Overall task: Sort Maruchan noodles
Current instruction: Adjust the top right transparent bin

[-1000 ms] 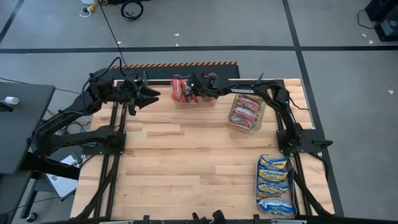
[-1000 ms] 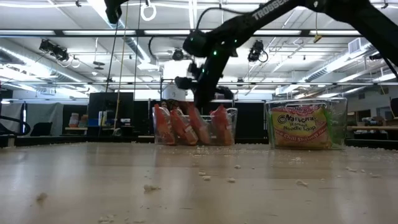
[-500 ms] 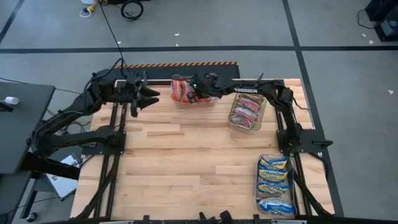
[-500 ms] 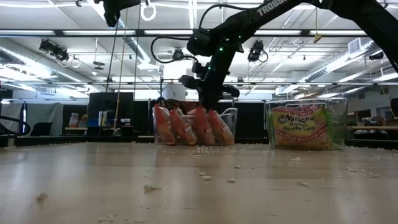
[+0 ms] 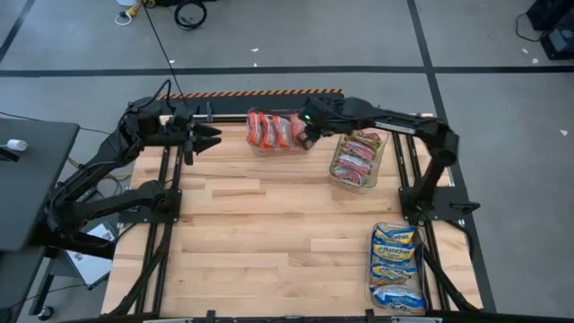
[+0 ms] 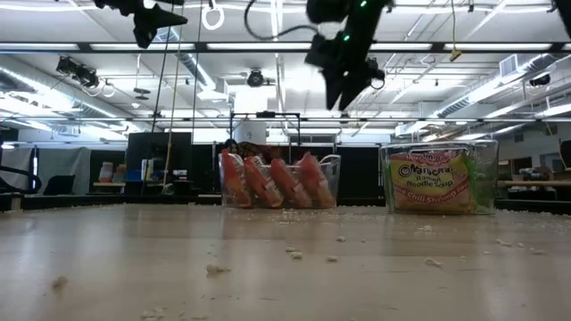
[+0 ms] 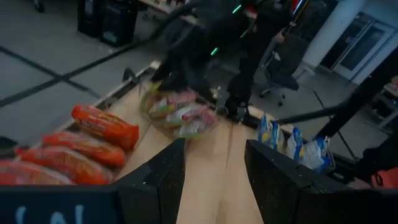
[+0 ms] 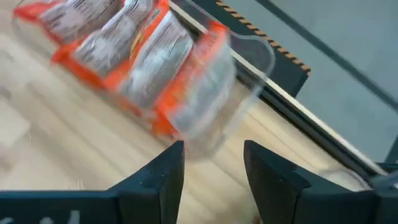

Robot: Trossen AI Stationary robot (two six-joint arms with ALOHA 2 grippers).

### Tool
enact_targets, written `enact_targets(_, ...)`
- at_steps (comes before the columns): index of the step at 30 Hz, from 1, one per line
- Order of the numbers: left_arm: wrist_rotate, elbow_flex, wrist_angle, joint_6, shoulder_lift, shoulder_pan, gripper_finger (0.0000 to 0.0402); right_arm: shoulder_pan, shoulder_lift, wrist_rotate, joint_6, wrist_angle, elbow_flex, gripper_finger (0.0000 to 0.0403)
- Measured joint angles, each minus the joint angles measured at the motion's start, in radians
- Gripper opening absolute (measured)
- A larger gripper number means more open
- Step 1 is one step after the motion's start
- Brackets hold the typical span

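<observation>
The right gripper (image 5: 308, 140) hangs in the air just right of the far-centre bin (image 5: 306, 146), raised well clear of the table; its jaws stand apart with nothing between them, and the right wrist view looks down past the two bare fingers (image 8: 155, 177) at the red packets (image 5: 273, 127) below. Those red packets stand on edge in a row inside that bin, their long axes running near to far and the row itself running left to right. The green packets (image 5: 356, 154) lie in a second bin (image 5: 336, 178) to the right of it, and the blue packets (image 5: 395, 260) stand on edge in a row in a third bin (image 5: 418, 308) at the near right. No loose packet shows anywhere on the table (image 5: 269, 242), so by the look of it the sorting is finished or close to it. The left gripper (image 5: 208, 136) waits at the far left, also lifted, with its jaws open and empty, pointing right toward the red packets. Should any red packet need straightening, the right gripper is the nearer one: the row lies just left of and below its jaws, so it would have to come back left and down, fingers set across a packet's thin face.
</observation>
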Motion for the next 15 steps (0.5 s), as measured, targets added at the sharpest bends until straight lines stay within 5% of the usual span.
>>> enact_targets(6, 0.001, 0.0, -0.164, -0.009, -0.004, -0.002, 0.0172, 0.111, -0.2, -0.116, 0.098, 0.006, -0.244, 0.0171)
enact_targets(11, -0.036, 0.0, -0.104, -0.075, 0.006, -0.018, 0.0172, 0.226, -0.286, -0.256, 0.468, 0.194, -0.516, 0.017)
enact_targets(15, -0.073, 0.0, 0.013, -0.161, 0.019, -0.034, 0.0172, 0.304, -0.264, -0.294, 0.742, 0.37, -0.603, 0.0169)
